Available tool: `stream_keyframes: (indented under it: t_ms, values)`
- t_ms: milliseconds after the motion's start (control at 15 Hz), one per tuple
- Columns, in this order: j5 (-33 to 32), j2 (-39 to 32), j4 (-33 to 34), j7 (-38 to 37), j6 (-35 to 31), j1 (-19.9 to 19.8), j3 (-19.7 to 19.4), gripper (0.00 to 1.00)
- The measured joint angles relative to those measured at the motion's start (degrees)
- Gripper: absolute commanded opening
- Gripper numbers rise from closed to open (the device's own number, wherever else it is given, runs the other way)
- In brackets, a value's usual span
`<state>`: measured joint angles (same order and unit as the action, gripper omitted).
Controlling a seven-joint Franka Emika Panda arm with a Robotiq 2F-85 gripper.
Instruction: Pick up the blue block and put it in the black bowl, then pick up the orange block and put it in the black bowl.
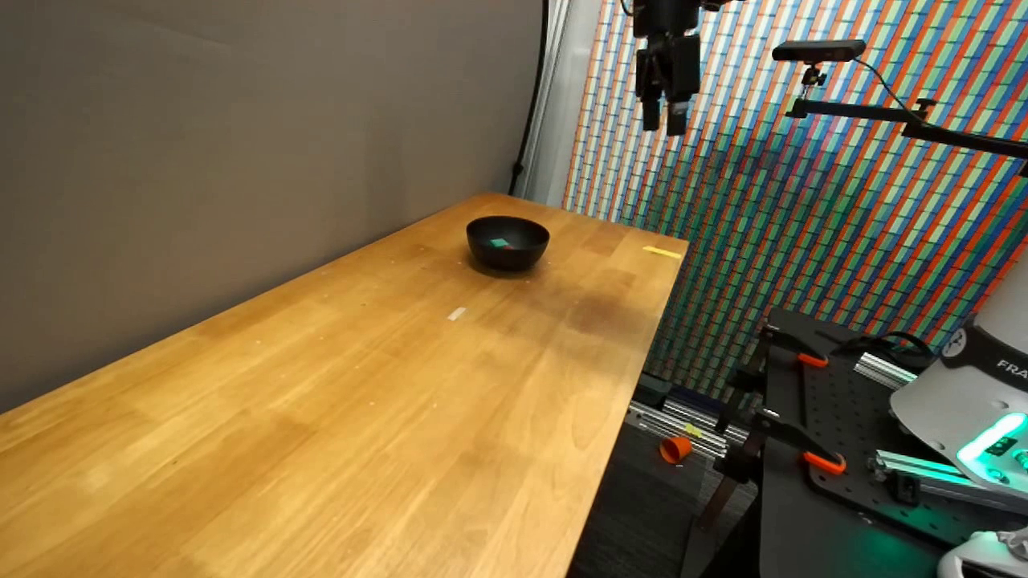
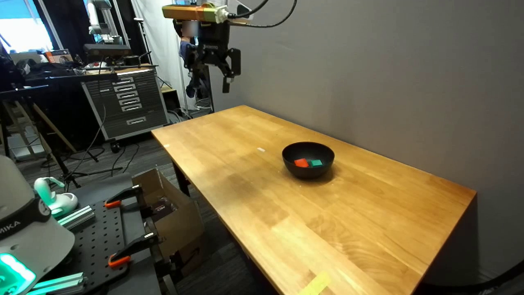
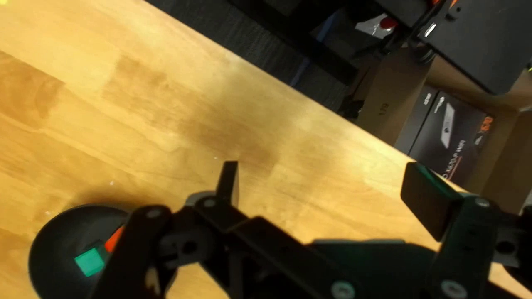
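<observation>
1. Wrist view has the gripper (image 3: 324, 191) with its fingers spread wide and nothing between them, so it's holding zip. Both exterior views show it hanging well clear of the table (image 2: 254, 184).
2. Blue block (image 3: 89, 262) (kinda teal tbh) is inside the black bowl (image 3: 54, 249). Orange block (image 3: 113, 239) is in there just beside it, partly hidden by the gripper in the wrist view.
3. So imo the job looks done.
4. Handling guess: blocks look light, stiff and hard to break. Flat faces, so a gentle pinch across two opposite sides should do. Can't tell the material, so no clue how slippery.
5. Fishing one out would be fiddly, since a finger could bump its neighbour.
6. Bowl looks rigid and smooth, maybe slick. I'd grab it by the rim, one finger inside, one outside.
</observation>
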<state>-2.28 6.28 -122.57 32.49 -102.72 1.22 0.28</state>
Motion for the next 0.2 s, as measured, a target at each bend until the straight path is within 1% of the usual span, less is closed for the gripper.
stream_keyframes:
  t_ms: [200]
  values:
    - [1.0, 2.9, -2.3, 2.5, 1.1, 0.0, -0.9, 1.0]
